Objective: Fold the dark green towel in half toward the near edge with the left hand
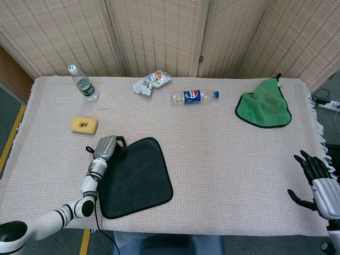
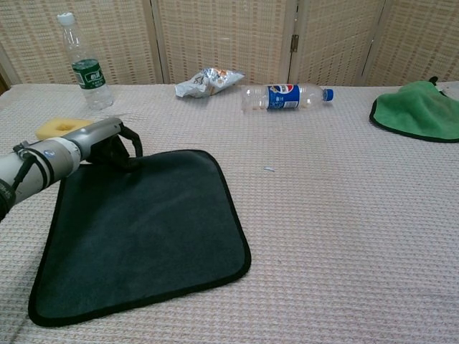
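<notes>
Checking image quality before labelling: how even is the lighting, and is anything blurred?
Head view: soft, even light, sharp throughout, faint shadow beside the left hand. Chest view: dark green towel shows little texture; the near left forearm looks slightly soft.

The dark green towel point(image 1: 135, 178) lies flat and unfolded at the table's near-left.

Bare bench point(image 1: 223, 159) lies right of the dark towel point(image 1: 135, 178) and along its near edge. Just left of the towel's far corner sits a yellow sponge point(image 1: 84, 125). 2 bottles point(image 1: 82, 83) point(image 1: 194, 96), a wrapper point(image 1: 151, 82) and a green cloth point(image 1: 264, 104) line the far side, well apart from it.
</notes>
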Controlling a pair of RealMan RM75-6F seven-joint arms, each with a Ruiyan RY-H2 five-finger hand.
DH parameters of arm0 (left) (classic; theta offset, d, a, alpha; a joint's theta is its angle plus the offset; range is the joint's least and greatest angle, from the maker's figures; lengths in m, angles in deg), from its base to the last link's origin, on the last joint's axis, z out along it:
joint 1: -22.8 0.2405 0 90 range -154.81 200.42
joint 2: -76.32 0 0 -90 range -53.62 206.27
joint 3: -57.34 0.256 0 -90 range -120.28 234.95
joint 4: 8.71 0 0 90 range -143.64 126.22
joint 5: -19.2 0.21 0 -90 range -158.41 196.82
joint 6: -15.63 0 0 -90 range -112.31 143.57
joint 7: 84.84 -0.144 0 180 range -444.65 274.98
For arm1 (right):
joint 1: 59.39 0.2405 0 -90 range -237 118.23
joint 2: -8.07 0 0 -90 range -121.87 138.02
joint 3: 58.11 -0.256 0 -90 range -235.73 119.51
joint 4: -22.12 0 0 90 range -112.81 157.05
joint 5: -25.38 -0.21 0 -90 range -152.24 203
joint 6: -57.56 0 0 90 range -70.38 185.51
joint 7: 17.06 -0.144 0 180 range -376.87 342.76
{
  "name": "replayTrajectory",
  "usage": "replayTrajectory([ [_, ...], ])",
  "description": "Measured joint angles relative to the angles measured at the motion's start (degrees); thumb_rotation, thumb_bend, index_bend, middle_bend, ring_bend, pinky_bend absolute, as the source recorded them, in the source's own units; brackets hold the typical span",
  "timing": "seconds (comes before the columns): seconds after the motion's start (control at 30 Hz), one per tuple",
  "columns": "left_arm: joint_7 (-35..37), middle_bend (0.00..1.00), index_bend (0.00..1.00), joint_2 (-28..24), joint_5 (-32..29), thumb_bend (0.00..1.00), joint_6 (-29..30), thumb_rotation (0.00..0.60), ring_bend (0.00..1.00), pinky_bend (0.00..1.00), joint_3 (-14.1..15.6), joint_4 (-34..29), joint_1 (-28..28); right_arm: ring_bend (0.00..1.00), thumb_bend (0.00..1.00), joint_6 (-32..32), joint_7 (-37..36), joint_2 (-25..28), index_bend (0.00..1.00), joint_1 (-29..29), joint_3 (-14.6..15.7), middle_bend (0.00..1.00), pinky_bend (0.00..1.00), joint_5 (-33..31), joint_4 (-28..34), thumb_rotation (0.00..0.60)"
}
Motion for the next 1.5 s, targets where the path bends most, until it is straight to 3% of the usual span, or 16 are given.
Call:
replayTrajectory([
  [0.5, -9.17, 1.0, 0.63, -3.55, 12.64, 0.53, 17.75, 0.6, 1.0, 1.0, 8.47, -17.2, 7.47, 0.0, 0.34, -2.9, -0.42, 0.56, 0.0, -0.95, 1.23, 0.0, 0.0, 3.62, 0.81, 0.6],
  [0.8, -13.99, 1.0, 0.63, -5.2, 19.73, 0.52, 23.91, 0.6, 1.0, 1.0, 15.21, -24.82, 12.44, 0.0, 0.34, -5.48, -0.48, 0.75, 0.0, -1.8, 2.01, 0.0, 0.0, 6.3, 1.04, 0.6],
  [0.9, -15.16, 1.0, 0.63, -5.11, 21.69, 0.53, 25.09, 0.6, 1.0, 1.0, 16.83, -25.82, 13.73, 0.0, 0.34, -5.97, -0.39, 0.74, 0.0, -1.97, 2.27, 0.0, 0.0, 7.07, 1.12, 0.6],
  [1.5, -24.16, 1.0, 0.64, 0.67, 31.26, 0.55, 29.7, 0.6, 1.0, 1.0, 20.27, -26.4, 17.57, 0.0, 0.34, -8.75, -1.73, 1.34, 0.0, -2.66, 3.13, 0.0, 0.0, 9.59, 0.78, 0.6],
])
